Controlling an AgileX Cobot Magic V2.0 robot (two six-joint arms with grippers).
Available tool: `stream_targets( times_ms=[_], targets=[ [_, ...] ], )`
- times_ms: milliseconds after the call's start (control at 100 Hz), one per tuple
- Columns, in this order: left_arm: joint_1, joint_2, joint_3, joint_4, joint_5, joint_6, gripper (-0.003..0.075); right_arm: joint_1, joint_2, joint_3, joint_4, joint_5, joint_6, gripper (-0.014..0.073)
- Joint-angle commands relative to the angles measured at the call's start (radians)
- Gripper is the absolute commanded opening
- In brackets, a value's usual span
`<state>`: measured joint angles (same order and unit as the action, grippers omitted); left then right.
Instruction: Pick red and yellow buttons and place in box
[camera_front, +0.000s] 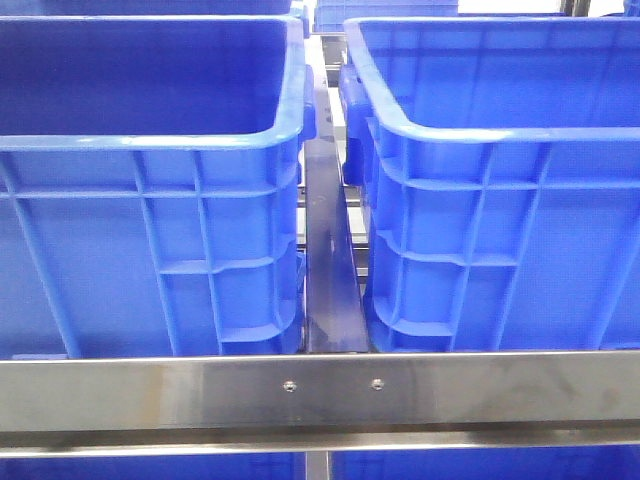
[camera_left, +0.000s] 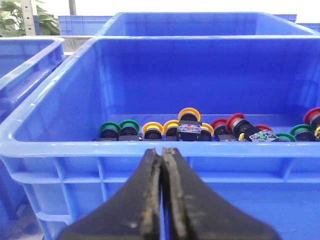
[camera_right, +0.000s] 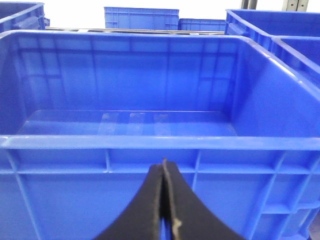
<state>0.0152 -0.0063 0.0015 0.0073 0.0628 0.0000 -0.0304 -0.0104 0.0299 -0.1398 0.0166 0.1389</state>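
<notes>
Several red buttons (camera_left: 235, 122) and yellow buttons (camera_left: 152, 130) lie in a row with green buttons (camera_left: 110, 129) on the floor of a blue bin (camera_left: 60, 145), seen in the left wrist view. My left gripper (camera_left: 163, 152) is shut and empty, outside that bin, just in front of its near wall and below the rim. In the right wrist view an empty blue box (camera_right: 100, 142) faces my right gripper (camera_right: 163, 162). That gripper is also shut, holds nothing, and sits in front of the box's near wall. Neither gripper shows in the front view.
The front view shows two tall blue bins, one left (camera_front: 150, 140) and one right (camera_front: 480, 130), with a narrow gap (camera_front: 330, 260) between them. A metal rail (camera_front: 320, 390) runs across in front. More blue bins (camera_right: 140, 17) stand behind, and a plant (camera_left: 20, 17) at the far corner.
</notes>
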Motion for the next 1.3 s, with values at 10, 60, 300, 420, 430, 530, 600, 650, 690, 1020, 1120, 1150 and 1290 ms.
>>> stream_targets(
  times_ms=[10, 60, 300, 420, 430, 530, 600, 650, 690, 1020, 1120, 1150, 1290],
  targets=[
    [-0.009, -0.030, 0.052, 0.000, -0.078, 0.000, -0.0020, 0.000, -0.023, -0.017, -0.005, -0.077, 0.000, -0.0041],
    [-0.009, -0.030, 0.052, 0.000, -0.078, 0.000, -0.0020, 0.000, -0.023, -0.017, -0.005, -0.077, 0.000, -0.0041],
    [-0.009, -0.030, 0.052, 0.000, -0.082, 0.000, -0.0020, 0.000, -0.023, -0.017, -0.005, -0.077, 0.000, -0.0041],
    [-0.009, -0.030, 0.052, 0.000, -0.082, 0.000, -0.0020, 0.000, -0.023, -0.017, -0.005, -0.077, 0.000, -0.0041],
    [-0.009, -0.030, 0.052, 0.000, -0.082, 0.000, -0.0020, 0.000, -0.023, -0.017, -0.005, -0.077, 0.000, -0.0041],
    [-0.009, -0.030, 0.052, 0.000, -0.081, 0.000, -0.0020, 0.000, -0.023, -0.017, -0.005, -0.077, 0.000, -0.0041],
    [-0.009, -0.030, 0.052, 0.000, -0.085, 0.000, -0.0020, 0.000, -0.023, -0.017, -0.005, -0.077, 0.000, -0.0041],
    [-0.009, -0.030, 0.052, 0.000, -0.085, 0.000, -0.0020, 0.000, -0.023, -0.017, -0.005, -0.077, 0.000, -0.0041],
    [-0.009, -0.030, 0.050, 0.000, -0.085, 0.000, -0.0020, 0.000, -0.023, -0.017, -0.005, -0.077, 0.000, -0.0041],
    [-0.009, -0.030, 0.026, 0.000, -0.084, 0.000, -0.0020, 0.000, -0.023, -0.017, -0.005, -0.077, 0.000, -0.0041],
    [-0.009, -0.026, -0.020, 0.000, -0.049, 0.000, -0.0020, 0.000, -0.023, -0.017, -0.005, -0.077, 0.000, -0.0041],
    [-0.009, -0.023, -0.040, 0.000, -0.024, 0.000, -0.0020, 0.000, -0.023, -0.017, -0.005, -0.077, 0.000, -0.0041],
    [-0.009, 0.003, -0.138, 0.000, 0.030, 0.000, -0.0020, 0.000, -0.023, -0.017, -0.005, -0.077, 0.000, -0.0041]
  ],
)
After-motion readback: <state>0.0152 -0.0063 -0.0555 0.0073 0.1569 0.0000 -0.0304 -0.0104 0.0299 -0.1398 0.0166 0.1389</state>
